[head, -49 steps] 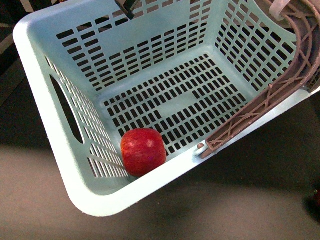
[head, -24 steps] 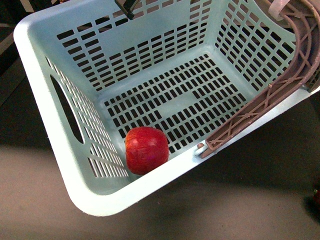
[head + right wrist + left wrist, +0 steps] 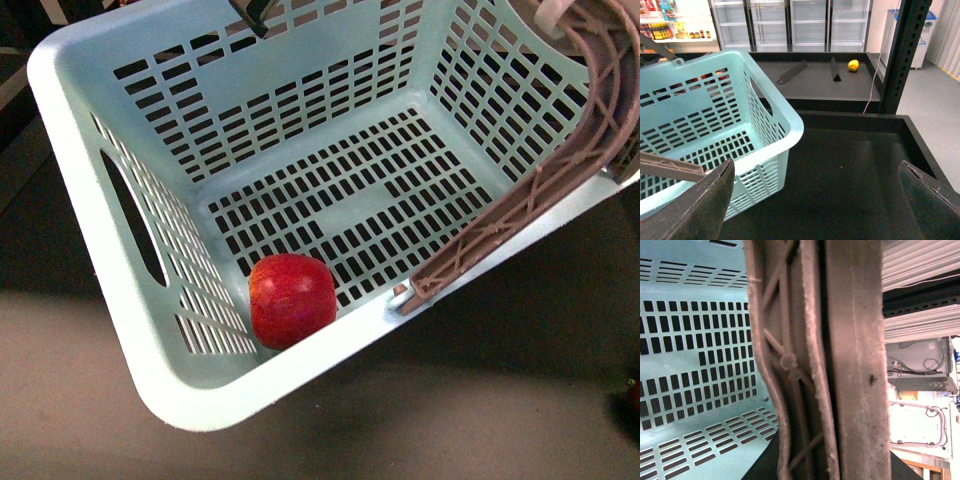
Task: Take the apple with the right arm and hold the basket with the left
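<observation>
Apple (image 3: pixel 292 299) in basket (image 3: pixel 85 190) corner, my right claw (image 3: pixel 815 167) open.
Apple sits on the slotted floor, touching the near wall. My right claw is spread wide, holding nothing, outside the basket. The mauve handle (image 3: pixel 790 365) fills my left wrist view; can't tell my left claw's state.

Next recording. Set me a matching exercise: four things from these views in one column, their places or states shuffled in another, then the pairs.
1. glossy red round apple
2. brownish-mauve lattice swing handle
3. small yellow fruit
4. right gripper

A. open, holding nothing
B. in a corner of the pale aqua slotted plastic basket
C. on a dark far shelf
D. hinged on the basket's near rim

Pairs: 1-B, 2-D, 3-C, 4-A
</observation>
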